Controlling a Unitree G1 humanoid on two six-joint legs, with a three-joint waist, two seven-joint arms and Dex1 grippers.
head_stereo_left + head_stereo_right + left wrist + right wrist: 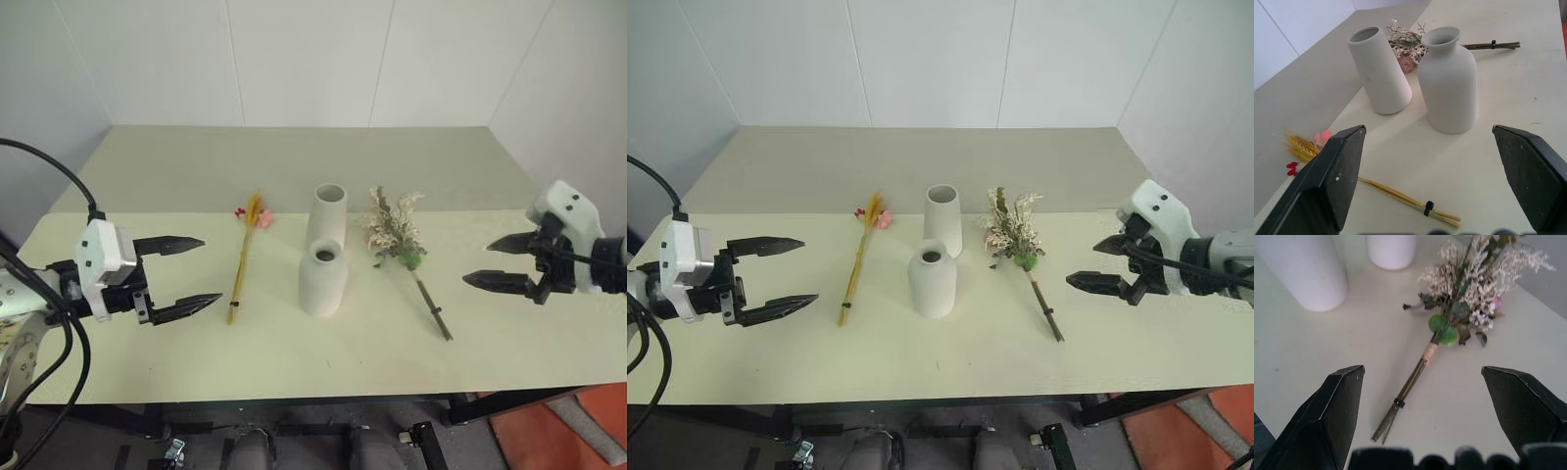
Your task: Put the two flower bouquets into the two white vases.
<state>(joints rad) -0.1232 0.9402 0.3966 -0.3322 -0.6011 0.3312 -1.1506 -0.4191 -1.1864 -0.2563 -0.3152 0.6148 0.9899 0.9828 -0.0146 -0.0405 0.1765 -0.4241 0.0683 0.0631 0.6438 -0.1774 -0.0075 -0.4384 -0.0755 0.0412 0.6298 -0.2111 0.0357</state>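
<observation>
- The shorter vase (322, 279), round-bodied with a narrow neck, stands upright near the middle of the pale table (294, 162) and serves as the landmark here.
- The taller vase (328, 213), a plain cylinder with a wide mouth, stands just behind the shorter vase, very close to it; whether they touch cannot be told.
- The wheat-like bouquet (245, 257) lies flat on the table to the left of the shorter vase, its red-pink blooms at the far end and its bound stems toward the near edge.
- The bushy bouquet (400, 237) lies flat to the right of the shorter vase, its cream sprigs at the far end and its dark stem (432, 308) running toward the near edge.
- The left hand (179, 278) hovers left of the wheat-like bouquet, fingers spread wide and holding nothing.
- The right hand (504, 262) hovers right of the bushy bouquet, well apart from the shorter vase, fingers likewise spread and holding nothing.
</observation>
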